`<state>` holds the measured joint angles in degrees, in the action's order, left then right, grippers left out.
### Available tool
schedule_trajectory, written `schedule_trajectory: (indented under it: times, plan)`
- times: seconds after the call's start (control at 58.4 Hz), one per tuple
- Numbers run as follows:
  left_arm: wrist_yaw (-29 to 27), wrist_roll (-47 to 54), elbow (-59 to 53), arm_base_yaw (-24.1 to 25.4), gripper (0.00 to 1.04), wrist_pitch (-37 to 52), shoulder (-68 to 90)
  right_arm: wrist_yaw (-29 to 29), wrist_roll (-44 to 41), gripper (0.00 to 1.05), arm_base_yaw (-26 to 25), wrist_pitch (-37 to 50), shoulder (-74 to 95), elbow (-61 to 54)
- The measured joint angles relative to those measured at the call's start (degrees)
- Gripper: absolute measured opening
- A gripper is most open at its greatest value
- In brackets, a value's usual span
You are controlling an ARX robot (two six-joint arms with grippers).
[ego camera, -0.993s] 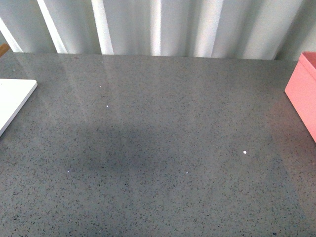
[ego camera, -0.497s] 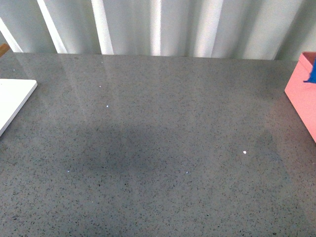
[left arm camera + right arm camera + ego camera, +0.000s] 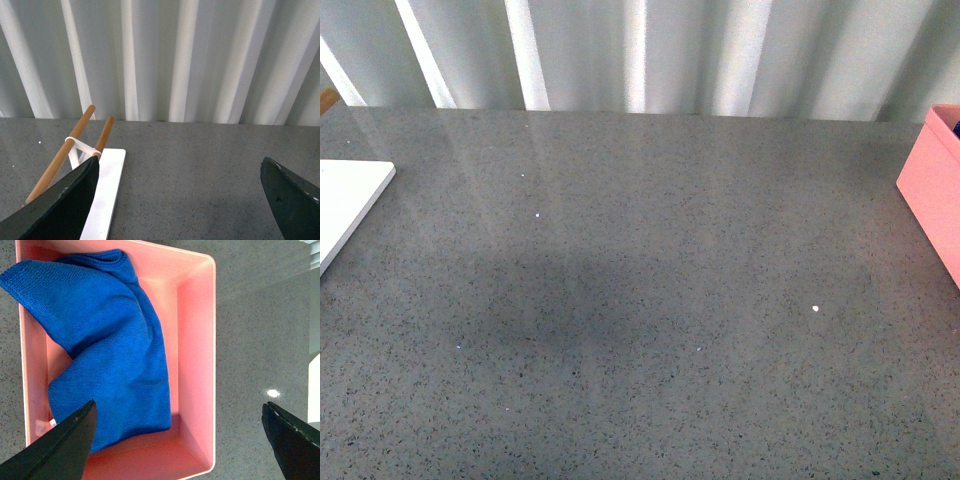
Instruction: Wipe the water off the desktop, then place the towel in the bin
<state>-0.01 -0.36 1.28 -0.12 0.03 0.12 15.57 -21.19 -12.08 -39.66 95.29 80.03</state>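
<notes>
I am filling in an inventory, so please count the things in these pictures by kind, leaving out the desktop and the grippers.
towel: 1
bin: 1
white board: 1
wooden rods: 2
Total: 5

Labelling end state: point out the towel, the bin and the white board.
towel (image 3: 115, 355): right wrist view, middle of cloth
bin (image 3: 195, 340): right wrist view, inner side wall
white board (image 3: 345, 205): front view, top face
</notes>
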Motion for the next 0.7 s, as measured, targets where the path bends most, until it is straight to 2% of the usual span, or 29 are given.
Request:
schedule_trajectory:
  times: [0.24,0.274,0.308,0.343,0.36,0.394,0.411,0.462,0.548,0.702]
  plan:
    - [0.0,-0.02,0.0,0.0,0.98,0.0,0.0,-0.98,0.57,0.97,-0.2,1.62,-0.17,-0.57]
    - [0.02,-0.02,0.0,0.0,0.98,0.0,0.0,-7.1,3.32,0.92,-0.77,10.38,-1.77,-4.59]
    - [0.0,0.0,0.0,0.0,0.98,0.0,0.0,-16.06,7.69,0.85,-1.01,24.11,-4.33,-11.37]
    - [-0.22,0.0,0.0,0.0,0.98,0.0,0.0,-21.18,10.75,0.8,-1.01,34.16,-6.38,-17.07]
    - [-0.17,0.0,0.0,0.0,0.98,0.0,0.0,-22.36,11.21,0.78,-0.98,37.48,-7.08,-18.99]
    - [0.02,0.0,0.0,0.0,0.98,0.0,0.02,-25.55,14.29,0.71,-0.55,50.66,-9.6,-26.21]
    - [0.02,0.0,0.0,0.0,0.98,0.0,0.02,-26.25,15.63,0.67,-0.17,57.35,-10.75,-29.59]
    - [0.02,0.0,0.0,0.0,0.98,0.0,-0.02,-26.34,17.42,0.58,0.74,69.66,-13.35,-36.15]
    - [0.0,0.02,0.0,0.0,0.98,0.0,-0.02,-25.62,18.93,0.44,2.14,80.61,-17.53,-43.69]
    - [-0.02,0.02,0.0,0.0,0.98,-0.02,-0.04,-23.87,19.8,0.19,4.13,85.2,-22.93,-52.78]
